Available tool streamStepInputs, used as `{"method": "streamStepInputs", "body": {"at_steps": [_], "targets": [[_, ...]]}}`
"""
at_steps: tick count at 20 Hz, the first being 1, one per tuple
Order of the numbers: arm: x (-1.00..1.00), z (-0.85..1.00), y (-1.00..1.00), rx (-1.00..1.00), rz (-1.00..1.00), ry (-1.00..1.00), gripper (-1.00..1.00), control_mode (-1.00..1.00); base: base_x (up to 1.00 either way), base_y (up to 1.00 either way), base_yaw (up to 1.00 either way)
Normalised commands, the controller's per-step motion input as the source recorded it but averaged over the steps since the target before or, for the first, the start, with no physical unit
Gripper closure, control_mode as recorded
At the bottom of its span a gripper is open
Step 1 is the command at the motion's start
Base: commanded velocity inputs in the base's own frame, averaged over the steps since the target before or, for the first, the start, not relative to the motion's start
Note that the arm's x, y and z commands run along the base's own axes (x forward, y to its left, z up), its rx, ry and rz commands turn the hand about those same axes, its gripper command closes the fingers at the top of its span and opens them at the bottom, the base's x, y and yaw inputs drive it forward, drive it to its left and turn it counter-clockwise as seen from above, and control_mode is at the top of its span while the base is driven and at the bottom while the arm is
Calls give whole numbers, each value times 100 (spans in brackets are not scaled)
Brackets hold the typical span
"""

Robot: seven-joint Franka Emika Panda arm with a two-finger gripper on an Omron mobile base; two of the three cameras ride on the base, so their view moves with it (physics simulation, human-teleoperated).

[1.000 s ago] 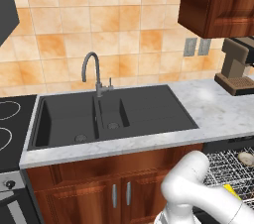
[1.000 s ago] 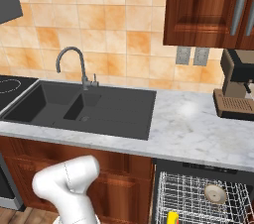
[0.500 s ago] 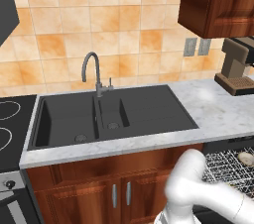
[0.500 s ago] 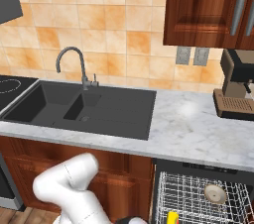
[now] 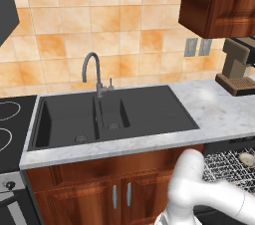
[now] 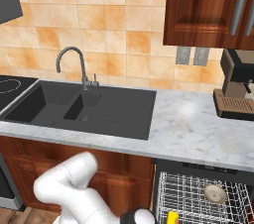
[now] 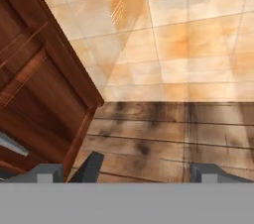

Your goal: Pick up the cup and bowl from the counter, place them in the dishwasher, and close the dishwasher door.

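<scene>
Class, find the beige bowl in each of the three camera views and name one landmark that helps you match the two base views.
Left base view: the bowl lies at the right edge, in the dishwasher's wire rack.
Right base view: lower right, in the same rack, right of the yellow cup.
Hand view: the bowl is not in it; cabinet door and floor.
Shared landmark: the coffee machine at the counter's right end.

Beige bowl (image 6: 215,193) and yellow cup (image 6: 172,218) in open dishwasher's wire rack (image 6: 193,196).

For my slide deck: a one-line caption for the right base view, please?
Bowl and cup sit in the open dishwasher rack below the counter.
</scene>
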Motion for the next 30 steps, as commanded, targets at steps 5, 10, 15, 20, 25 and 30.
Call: {"method": "streamStepInputs", "body": {"at_steps": [5, 10, 15, 20, 25, 30], "targets": [[-59, -100, 68, 0, 0, -10, -100, -100, 0, 0, 0], [-57, -98, 63, 0, 0, -11, -100, -100, 0, 0, 0], [-25, -92, 63, 0, 0, -9, -100, -100, 0, 0, 0], [-1, -85, 62, 0, 0, -6, -100, -100, 0, 0, 0], [0, -68, 28, 0, 0, -6, -100, -100, 0, 0, 0], [11, -66, 19, 0, 0, -4, -100, -100, 0, 0, 0]]}}
